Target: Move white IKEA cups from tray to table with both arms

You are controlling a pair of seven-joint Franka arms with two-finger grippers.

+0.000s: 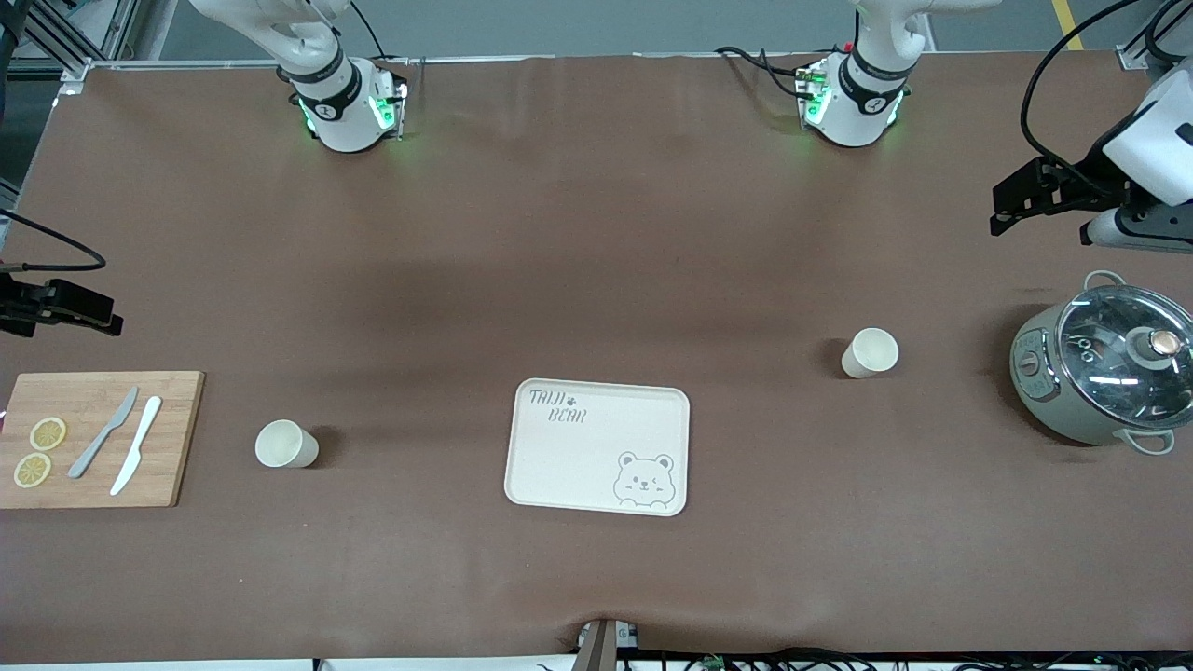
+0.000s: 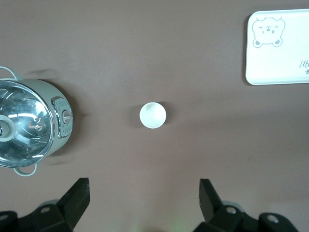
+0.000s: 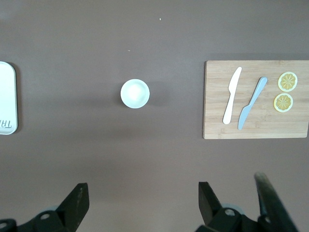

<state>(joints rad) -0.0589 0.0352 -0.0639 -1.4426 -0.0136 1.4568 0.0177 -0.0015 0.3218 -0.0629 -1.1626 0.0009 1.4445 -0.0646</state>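
Right now both of my grippers hang high above the table with nothing in them. My left gripper (image 2: 145, 203) is spread wide, its two black fingers (image 2: 77, 198) well apart, and it hovers over the bare brown table (image 1: 596, 233) toward the left arm's end, above one cup (image 2: 153, 115). My right gripper (image 3: 142, 205) is likewise spread wide and empty, over the table at the right arm's end, above the other cup (image 3: 135, 93).

The cup at the left arm's end (image 1: 870, 353) stands upright on the table between the tray (image 1: 596, 445) and the pot (image 1: 1100, 368), apart from both, and farther from the front camera than the tray. The pot, grey-green with a glass lid (image 1: 1132, 354), sits near the table's edge at that end.

The cup at the right arm's end (image 1: 285, 444) also stands upright, between the tray and the wooden cutting board (image 1: 168, 466), touching neither. On the board lie a grey knife (image 1: 104, 431), a white knife (image 1: 136, 458) just beside it, and two lemon slices (image 1: 47, 433) toward the board's outer edge.

The tray, cream with a bear drawing (image 1: 644, 480) in one corner, lies flat near the middle of the table with nothing on it.
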